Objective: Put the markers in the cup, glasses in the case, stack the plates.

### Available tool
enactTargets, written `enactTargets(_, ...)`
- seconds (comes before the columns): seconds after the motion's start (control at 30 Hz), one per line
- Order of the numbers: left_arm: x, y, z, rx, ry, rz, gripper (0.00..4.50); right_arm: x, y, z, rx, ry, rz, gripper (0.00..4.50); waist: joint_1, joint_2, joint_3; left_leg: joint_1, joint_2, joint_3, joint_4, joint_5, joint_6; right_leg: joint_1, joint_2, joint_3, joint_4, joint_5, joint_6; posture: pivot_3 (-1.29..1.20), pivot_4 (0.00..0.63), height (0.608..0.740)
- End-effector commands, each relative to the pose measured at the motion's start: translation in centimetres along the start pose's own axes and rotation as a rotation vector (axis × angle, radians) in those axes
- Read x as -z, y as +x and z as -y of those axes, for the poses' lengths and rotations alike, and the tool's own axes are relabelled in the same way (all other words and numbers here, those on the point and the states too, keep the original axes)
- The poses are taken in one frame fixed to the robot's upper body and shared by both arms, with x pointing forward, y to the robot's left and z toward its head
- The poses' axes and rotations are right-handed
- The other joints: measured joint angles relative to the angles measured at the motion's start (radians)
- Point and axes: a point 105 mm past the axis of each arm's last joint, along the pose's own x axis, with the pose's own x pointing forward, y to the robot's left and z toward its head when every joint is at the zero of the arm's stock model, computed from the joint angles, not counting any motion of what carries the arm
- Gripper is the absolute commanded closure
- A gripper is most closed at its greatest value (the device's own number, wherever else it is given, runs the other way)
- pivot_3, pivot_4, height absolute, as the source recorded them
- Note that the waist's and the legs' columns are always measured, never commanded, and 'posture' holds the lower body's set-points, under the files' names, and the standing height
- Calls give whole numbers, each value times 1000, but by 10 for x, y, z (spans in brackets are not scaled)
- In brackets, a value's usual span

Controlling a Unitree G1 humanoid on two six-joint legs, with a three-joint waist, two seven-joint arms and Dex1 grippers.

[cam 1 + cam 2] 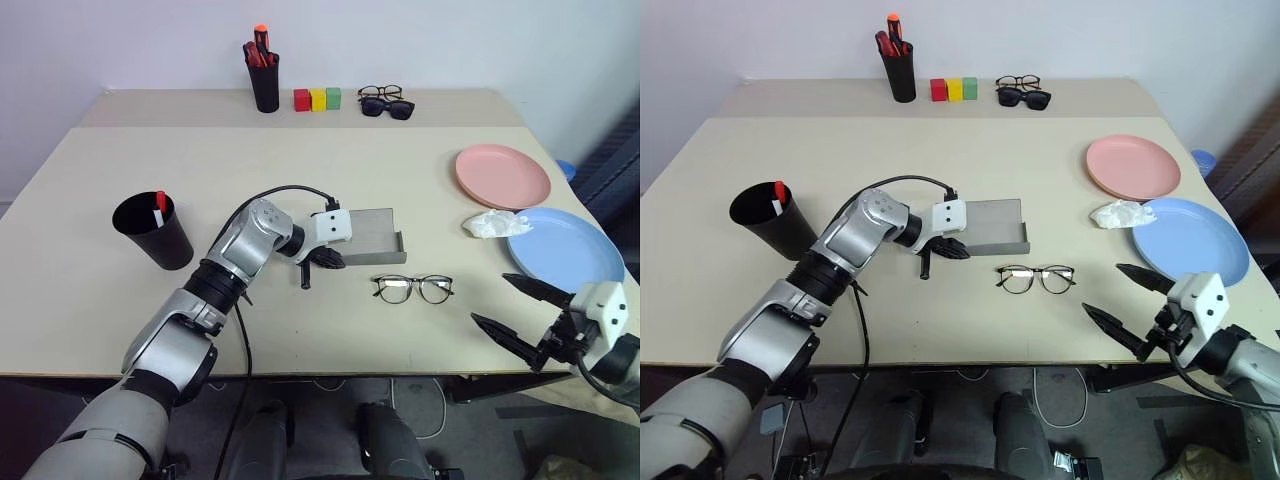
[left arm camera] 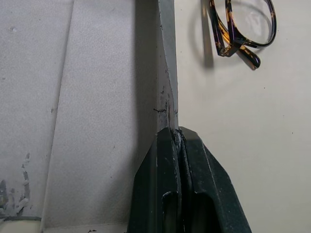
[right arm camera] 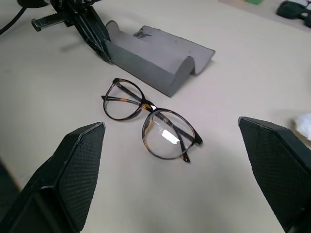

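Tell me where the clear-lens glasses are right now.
The glasses lie on the table just in front of the grey case, left of the right pincer.
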Motion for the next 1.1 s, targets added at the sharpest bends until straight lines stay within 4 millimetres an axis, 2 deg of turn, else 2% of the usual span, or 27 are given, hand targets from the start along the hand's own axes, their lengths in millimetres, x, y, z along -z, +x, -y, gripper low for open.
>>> enactTargets(0.03, -4, -4, 0, -2, 12, 21, 4456, -16, -3, -3, 1, -32, 40, 0, 1, 0, 0, 0, 0, 0, 0, 0, 0, 0, 0, 0, 0, 0, 0, 0, 150, 740)
enactTargets(0.13, -2, -5, -2, -12, 5, 18, 4456, -19, -3, -7, -1, -27, 42, 0, 2, 0, 0, 0, 0, 0, 0, 0, 0, 0, 0, 0, 0, 0, 0, 0, 150, 740)
enactTargets(0.17, -1, -5, -3, -16, -5, 18, 4214, -19, -3, -7, -2, -26, 42, 0, 2, 0, 0, 0, 0, 0, 0, 0, 0, 0, 0, 0, 0, 0, 0, 0, 150, 740)
enactTargets(0.23, 0, -6, -2, -16, 0, 12, 3648, -21, -2, -9, -5, -25, 40, 0, 2, 0, 0, 0, 0, 0, 0, 0, 0, 0, 0, 0, 0, 0, 0, 0, 150, 740)
enactTargets(0.37, -4, -8, -5, -35, -22, 31, 1768, -24, 1, -11, -25, -18, 27, 0, 3, 0, 0, 0, 0, 0, 0, 0, 0, 0, 0, 0, 0, 0, 0, 0, 150, 740)
enactTargets(0.53, -16, -27, -2, -38, -29, 120, 1768, -19, 15, -10, -114, -3, -74, 0, -4, 0, 0, -1, 0, 0, 0, 0, 0, -1, -1, 0, 0, 0, 0, 0, 150, 740)
enactTargets(0.67, -38, -62, -1, -159, 29, 360, 1768, -15, 30, -7, -218, -26, -119, 0, -1, 0, 0, 0, 1, 0, -1, 0, 0, -1, -1, 0, 0, 0, -1, 0, 150, 740)
enactTargets(0.73, -25, -83, 17, -127, 68, 377, 1768, -10, 43, -3, -277, -27, -126, 0, -6, 0, 0, 0, 1, 0, -1, 0, 0, -1, -1, 0, -1, 0, -1, 0, 150, 740)
enactTargets(0.8, -15, -97, 40, 9, -7, 390, 1768, -4, 54, 1, -327, -31, -134, 0, -8, 0, 0, 0, 1, 2, -2, 0, 0, -1, -1, 0, -1, 0, -1, 0, 150, 740)
enactTargets(0.97, -12, -114, 58, 50, 10, 415, 1768, 6, 74, 6, -408, -31, -131, 0, 14, 0, 1, -1, 0, 1, 1, 0, 0, 0, -1, 0, -1, 0, -1, 0, 150, 740)
enactTargets(1.1, -16, -126, 77, 89, 23, 456, 1768, 15, 91, 12, -458, -43, -140, 0, 1, 0, 1, 0, 0, 2, 0, 0, 0, 0, -3, 0, -3, 0, -1, 0, 150, 740)
